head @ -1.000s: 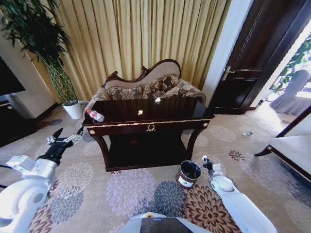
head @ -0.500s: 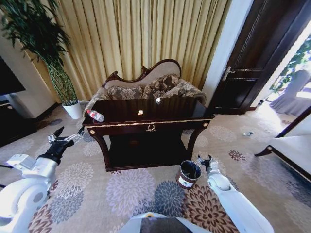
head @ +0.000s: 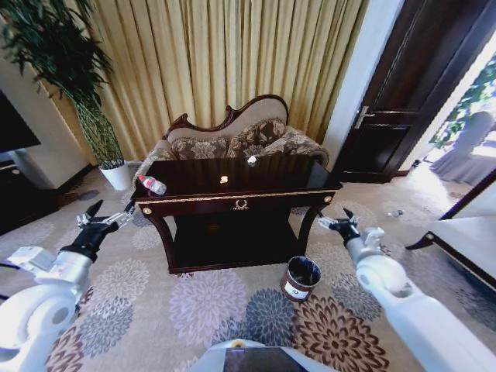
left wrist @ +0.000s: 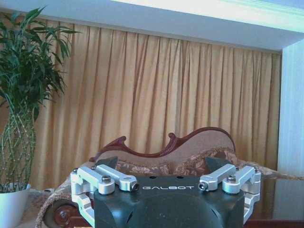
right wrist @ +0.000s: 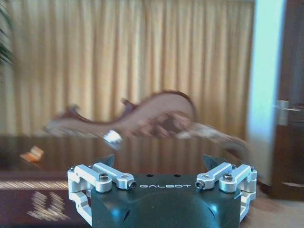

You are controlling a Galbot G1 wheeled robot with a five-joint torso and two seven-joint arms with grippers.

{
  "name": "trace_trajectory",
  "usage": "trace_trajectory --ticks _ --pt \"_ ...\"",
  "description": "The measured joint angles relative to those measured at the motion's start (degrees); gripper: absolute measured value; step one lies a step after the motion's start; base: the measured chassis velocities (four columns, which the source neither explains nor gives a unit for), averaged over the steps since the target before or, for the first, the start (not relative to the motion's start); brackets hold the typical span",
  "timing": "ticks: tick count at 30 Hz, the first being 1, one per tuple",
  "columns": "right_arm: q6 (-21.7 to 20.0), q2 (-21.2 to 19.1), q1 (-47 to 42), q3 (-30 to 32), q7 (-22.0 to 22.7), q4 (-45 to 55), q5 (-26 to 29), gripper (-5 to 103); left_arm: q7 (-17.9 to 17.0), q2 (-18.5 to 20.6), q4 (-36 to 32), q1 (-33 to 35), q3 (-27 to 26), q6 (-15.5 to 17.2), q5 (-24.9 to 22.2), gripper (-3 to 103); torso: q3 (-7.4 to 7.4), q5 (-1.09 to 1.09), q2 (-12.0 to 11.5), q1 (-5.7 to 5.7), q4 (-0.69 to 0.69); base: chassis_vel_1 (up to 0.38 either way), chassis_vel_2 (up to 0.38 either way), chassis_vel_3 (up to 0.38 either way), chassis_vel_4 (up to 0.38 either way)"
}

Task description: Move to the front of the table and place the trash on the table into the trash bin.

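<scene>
We stand before the dark brown glossy wooden table [head: 263,177], both arms raised and holding nothing.

Our left gripper [head: 103,223] and right gripper [head: 333,222] are spread, flanking the table; the clear red-capped plastic bottle [head: 152,184] lies at its left end, small pale crumpled scraps [head: 224,180] mid-top, the round dark brown trash bin [head: 300,278] on the carpet below, near our right gripper, we judge for short drops.

- My right wrist view is smeared: the sofa [right wrist: 161,116] and the scraps [right wrist: 113,137] are blurred shapes.
- My left wrist view cuts off the plant pot [left wrist: 10,206].
- Head view: the scraps [head: 224,180] are too small to identify.
</scene>
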Motion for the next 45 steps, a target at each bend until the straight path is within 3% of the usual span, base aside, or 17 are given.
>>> trace_trajectory --ticks 5,23,45 --pt "-0.56 -1.14 -0.50 1.41 -2.25 3.43 4.25 100 0.08 -0.02 0.17 -0.25 0.37 -0.03 0.04 100 0.00 0.00 0.00 0.00 0.00 0.000 0.000 0.000 0.000" --pt "1.23 -0.95 0.18 -0.28 -3.61 1.99 2.50 100 0.31 0.90 1.62 -1.81 2.53 -0.14 0.46 100 -0.01 -0.01 0.01 -0.02 0.00 -0.050 0.050 0.047 -0.046" --pt "1.24 -1.31 1.49 -2.79 -2.90 0.88 0.76 100 0.21 1.52 3.56 -3.35 4.16 -0.17 0.66 100 0.03 0.02 -0.03 0.06 -0.01 -0.224 0.230 0.213 -0.220"
